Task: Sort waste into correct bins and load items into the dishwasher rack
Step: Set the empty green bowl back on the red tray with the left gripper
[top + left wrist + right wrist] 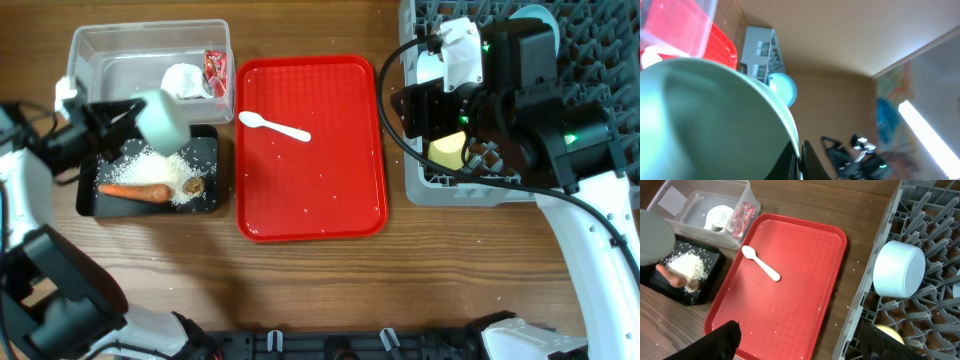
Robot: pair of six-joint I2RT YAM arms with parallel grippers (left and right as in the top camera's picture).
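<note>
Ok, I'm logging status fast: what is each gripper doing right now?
Left gripper: shut on the rim of the mint-green bowl.
Right gripper: open, nothing between its fingers.

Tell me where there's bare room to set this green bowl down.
The red tray is mostly bare, apart from the white spoon near its far left corner. The left half of the clear tub is free, beside the napkin and wrapper. Crowded: the black tray, with rice and carrot, and the rack under the right arm.
</note>
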